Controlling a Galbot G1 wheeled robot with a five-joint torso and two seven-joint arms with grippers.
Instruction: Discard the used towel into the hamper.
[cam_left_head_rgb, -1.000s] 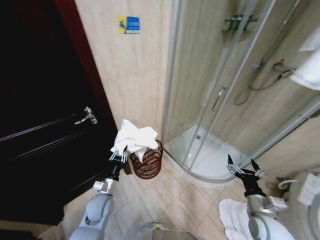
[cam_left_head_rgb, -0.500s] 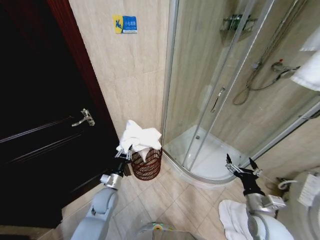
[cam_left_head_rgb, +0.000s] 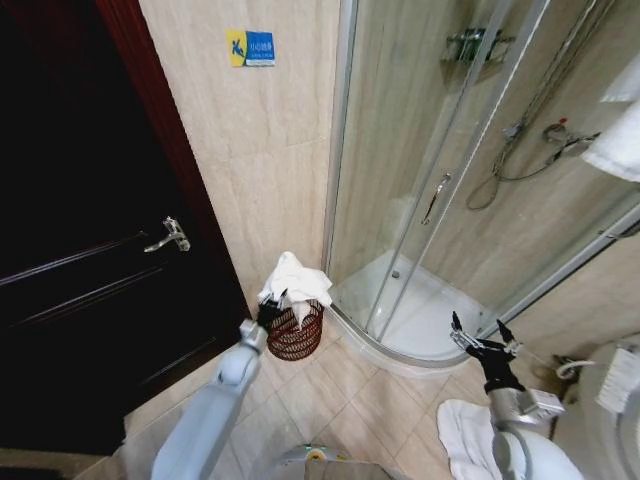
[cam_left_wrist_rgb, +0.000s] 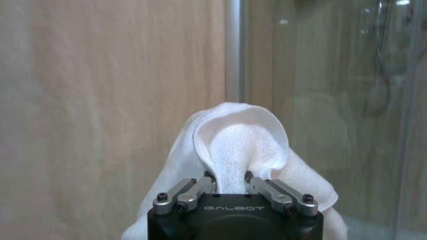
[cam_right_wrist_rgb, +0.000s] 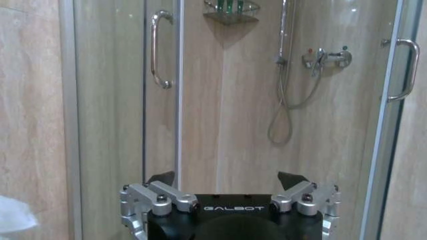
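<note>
1. Left gripper (cam_left_head_rgb: 279, 301), at lower centre of the head view, is pinching a crumpled white terry towel (cam_left_head_rgb: 294, 283) that is bunching right above the small reddish-brown wire hamper (cam_left_head_rgb: 297, 335).
2. Judging by this, the coming move is turning on that straight-down line: towel over the hamper's mouth, the left arm far nearer.
3. Right gripper (cam_left_head_rgb: 481, 343), spread and holding nothing, is idling at lower right.
4. Beige floor tiles (cam_left_head_rgb: 340, 395) are meeting a glass shower enclosure (cam_left_head_rgb: 440, 190).

floor (cam_left_head_rgb: 330, 400): beige tiles | hamper (cam_left_head_rgb: 296, 335) standing by wall | white cloth (cam_left_head_rgb: 465, 440) heaped right
</note>
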